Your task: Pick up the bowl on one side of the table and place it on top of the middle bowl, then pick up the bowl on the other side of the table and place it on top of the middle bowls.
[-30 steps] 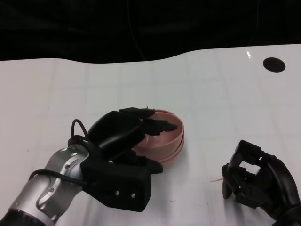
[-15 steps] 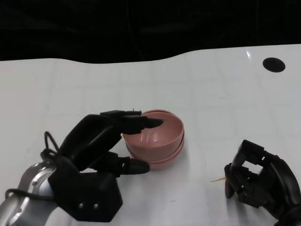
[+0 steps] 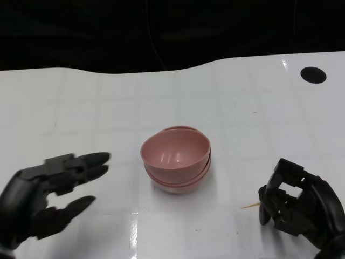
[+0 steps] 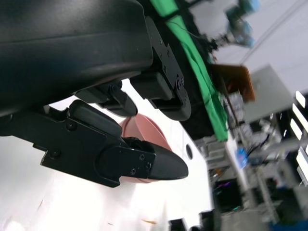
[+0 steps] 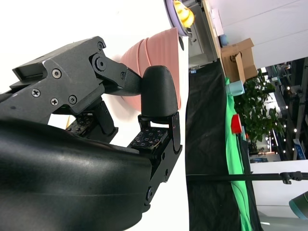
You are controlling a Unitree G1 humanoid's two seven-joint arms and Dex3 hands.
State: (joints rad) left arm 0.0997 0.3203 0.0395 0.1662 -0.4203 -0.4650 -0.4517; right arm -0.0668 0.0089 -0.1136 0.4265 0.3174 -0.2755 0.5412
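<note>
Pink bowls are sitting nested, seemingly three, mid-table. Left hand is hovering beside them, released, fingers apart. Right hand is resting clenched, grasping nothing.

A glossy white desk with a wavy far edge is seen against darkness; green cloth and cardboard boxes are glimpsed beyond.

left hand: empty, fingers apart, low left | right hand: fingers curled in, empty
</note>
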